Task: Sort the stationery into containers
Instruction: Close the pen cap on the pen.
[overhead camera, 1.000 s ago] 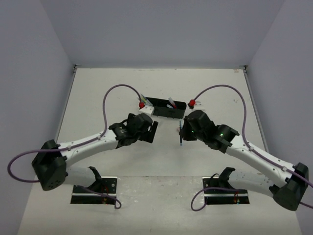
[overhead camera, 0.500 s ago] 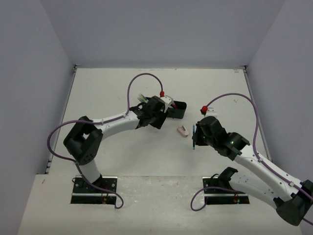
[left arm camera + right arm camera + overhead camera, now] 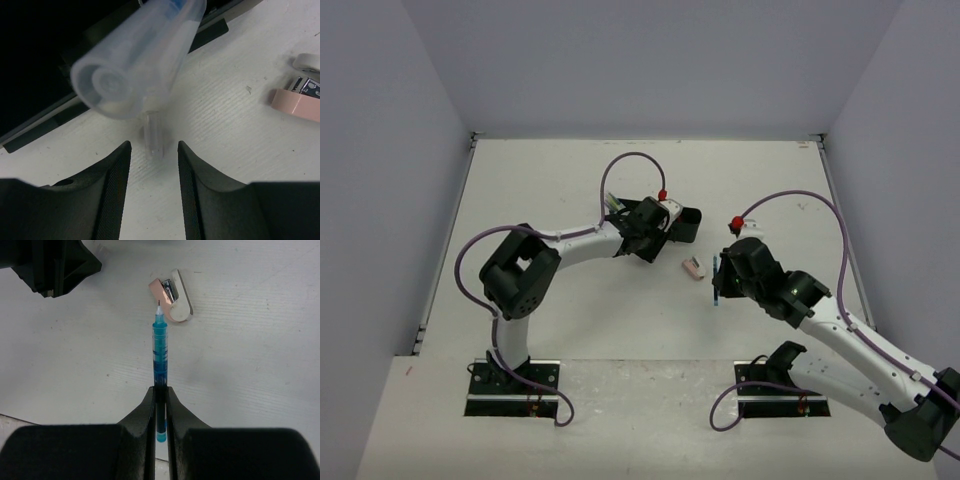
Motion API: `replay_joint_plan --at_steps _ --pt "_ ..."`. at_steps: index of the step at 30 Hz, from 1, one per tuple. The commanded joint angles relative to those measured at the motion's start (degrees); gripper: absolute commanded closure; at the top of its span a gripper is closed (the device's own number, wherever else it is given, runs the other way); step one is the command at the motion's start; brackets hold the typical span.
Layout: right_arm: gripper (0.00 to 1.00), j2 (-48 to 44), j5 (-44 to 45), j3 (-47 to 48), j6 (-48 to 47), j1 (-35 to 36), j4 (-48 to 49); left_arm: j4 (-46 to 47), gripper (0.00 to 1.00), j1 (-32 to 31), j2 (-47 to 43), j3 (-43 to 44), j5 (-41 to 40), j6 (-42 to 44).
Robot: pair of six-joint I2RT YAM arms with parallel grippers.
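Gripping a blue-barrelled thin plastic pen [image 3: 160, 350] near its rear end, the right pincer [image 3: 160, 390] is clenched on the barrel. The needle tip of the pen points away from the wrist. In the top view this pincer [image 3: 717, 285] stands on the near right side of the long black plastic organizer tray [image 3: 686, 224], well apart from it.

The small pink-and-white stapler lies flat on the white table [image 3: 570, 180], between the tray and the pen tip. The tip is held well above the table, clear of the stapler.

The left pincer [image 3: 152, 147] is at the near edge of the tray, over its middle part. Its fingers [image 3: 117, 180] are parted, with bare table showing between them. A clear translucent plastic pen [image 3: 135, 65] with blue inside slants from the tray toward the wrist camera, blurred by nearness. Only a thin clear part of it hangs in the gap, touching neither finger. From this wrist the stapler [image 3: 297, 104] lies to the right of the tray.
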Motion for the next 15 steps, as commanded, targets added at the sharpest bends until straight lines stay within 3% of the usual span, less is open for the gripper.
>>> replay_joint_plan --at_steps 1,15 --pt "1.00 0.30 -0.30 -0.13 -0.82 -0.21 1.67 2.29 0.56 0.33 1.18 1.82 -1.52 1.76" --pt "1.00 0.48 -2.02 -0.60 -1.33 -0.21 2.48 5.05 0.62 1.02 3.69 0.93 -0.49 1.19"
